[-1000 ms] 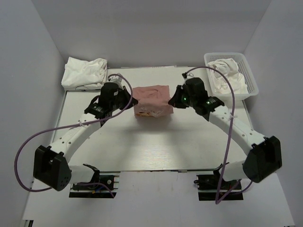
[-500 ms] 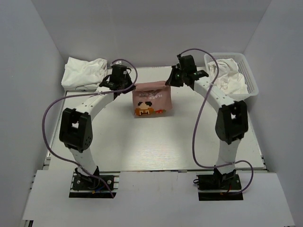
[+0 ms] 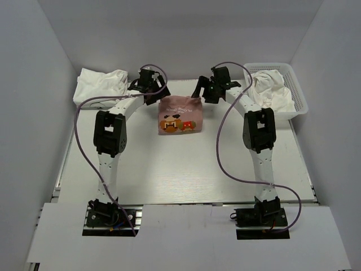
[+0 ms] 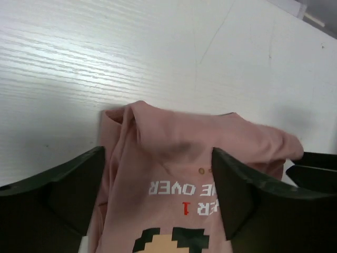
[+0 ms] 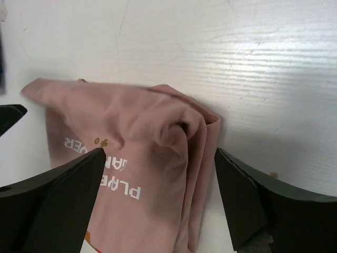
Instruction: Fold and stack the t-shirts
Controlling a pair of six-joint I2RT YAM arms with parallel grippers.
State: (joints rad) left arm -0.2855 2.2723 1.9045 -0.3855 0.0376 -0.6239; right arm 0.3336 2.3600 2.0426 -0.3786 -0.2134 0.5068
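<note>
The dusty-pink t-shirt (image 3: 180, 116) lies folded on the white table at the back middle, its pixel-art print facing up. My left gripper (image 3: 155, 95) hovers open over the shirt's far left corner. My right gripper (image 3: 202, 93) hovers open over its far right corner. In the left wrist view the pink cloth (image 4: 174, 174) with white lettering lies flat between the wide-spread fingers (image 4: 58, 195), ungripped. In the right wrist view the folded edge (image 5: 142, 153) lies loose between the black fingers (image 5: 268, 205). Plain white t-shirts are heaped at the back left (image 3: 100, 86) and in the basket.
A white plastic basket (image 3: 299, 99) holding crumpled white cloth (image 3: 269, 90) stands at the back right, close to the right arm. Grey walls enclose the table on three sides. Purple cables loop off both arms.
Both grippers have opened and let go of the pink t-shirt's far edge. The arms have reached further back, and the shirt has settled flat with its print up.
</note>
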